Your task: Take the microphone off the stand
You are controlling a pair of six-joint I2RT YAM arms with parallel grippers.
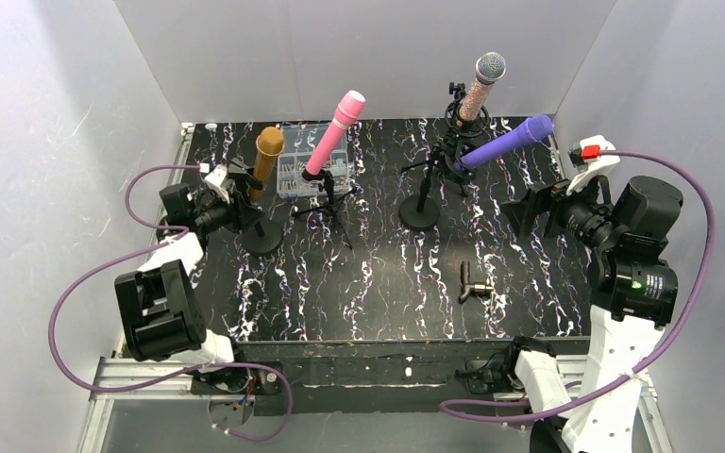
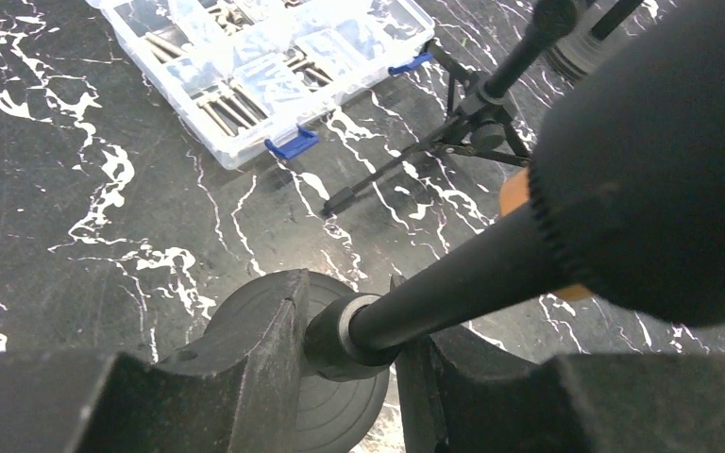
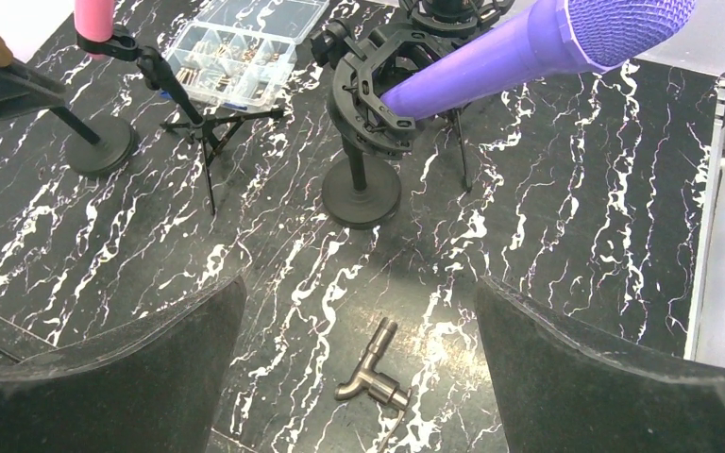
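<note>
**Stand pinned, microphone still clipped**

Our left pincer is pressed together on the stand pole, well above the round base. The gold microphone sits clipped above the fingers. We should pinch firm so nothing tips as the microphone slides out. Our right pincer hangs spread wide and empty. The left wrist view alone shows fingers touching the pole; the top view alone shows the whole microphone.
</note>
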